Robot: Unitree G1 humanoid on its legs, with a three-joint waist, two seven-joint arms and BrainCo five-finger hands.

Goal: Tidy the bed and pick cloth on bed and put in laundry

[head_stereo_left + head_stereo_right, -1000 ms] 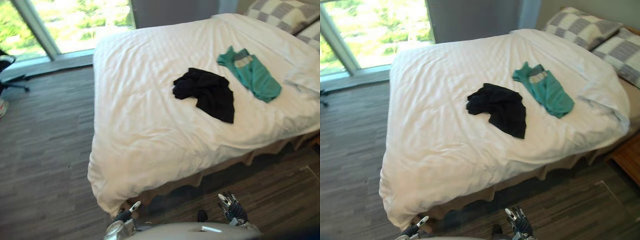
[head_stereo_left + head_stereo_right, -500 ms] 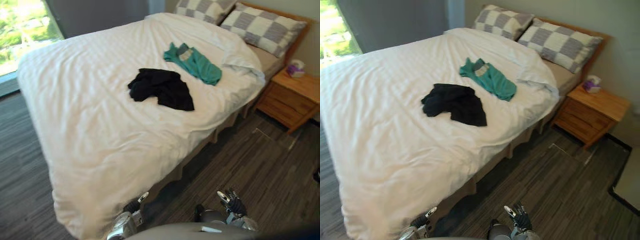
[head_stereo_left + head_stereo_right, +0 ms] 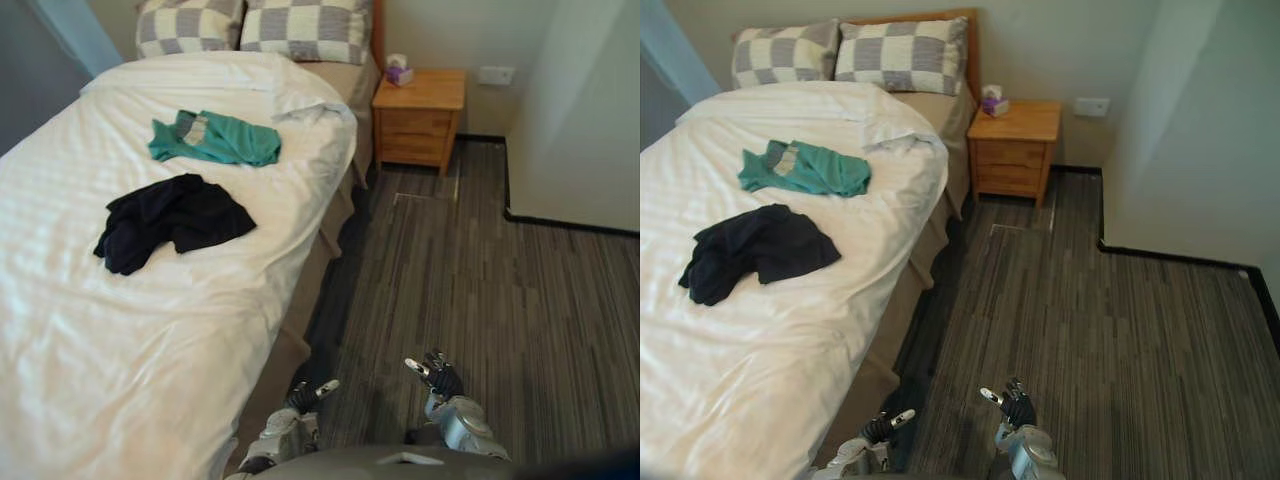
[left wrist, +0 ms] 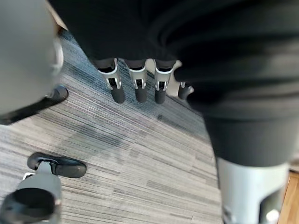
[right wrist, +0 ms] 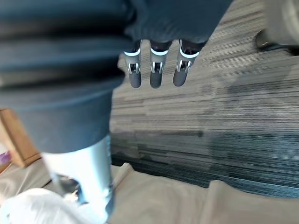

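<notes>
White bed (image 3: pixel 120 330) on the left, black cloth (image 3: pixel 170 220) crumpled mid-duvet, green cloth (image 3: pixel 215 140) just beyond it, toward the checked pillows (image 3: pixel 250 25). Left hand (image 3: pixel 300 400) and right hand (image 3: pixel 438 378) hang low over the floor (image 3: pixel 480 300) beside the bed, fingers straight, holding nothing. Wooden nightstand (image 3: pixel 418 115) at right, with a small box (image 3: pixel 400 70) on top, possibly tissues.

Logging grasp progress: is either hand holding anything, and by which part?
Nothing is held. Left hand and right hand hang open above the grey striped floor; the crumpled black garment and teal shirt lie on the white bed.
</notes>
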